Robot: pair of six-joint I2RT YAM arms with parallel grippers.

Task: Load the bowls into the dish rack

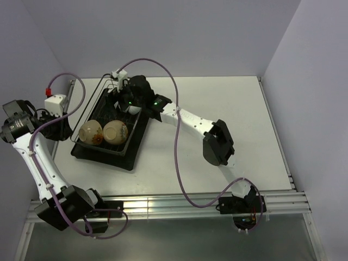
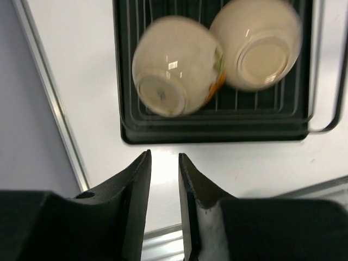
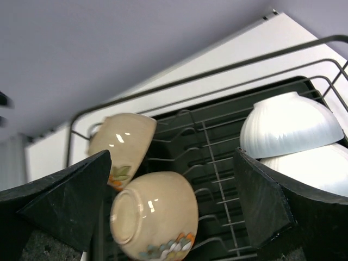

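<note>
Two tan glazed round bowls (image 1: 103, 132) lie side by side inside the dark wire dish rack (image 2: 239, 103), at the rack's end nearest the arm bases. Both are turned over, so their pale ringed feet show from outside the rack. They touch each other, and one carries a small orange-and-green flower pattern near its rim. At the far end of the rack two white ribbed bowls (image 3: 285, 122) lean side by side, also bottom up. The rack sits on a flat black tray (image 2: 217, 133) whose raised lip runs all round it. The right tool (image 3: 172, 154) hangs above the middle of the rack with its fingers spread wide and nothing between them. One black finger is toward the tan bowls and the other is right beside one white bowl; whether that finger touches it cannot be told. The left tool (image 2: 163, 157) is outside the rack, past the tray edge on the tan bowls' side. Its fingers are drawn close with only a narrow gap between them, and they grip nothing. Below it lies the white tabletop (image 1: 217, 98), which carries the tray and spreads well beyond the rack on its right side.
</note>
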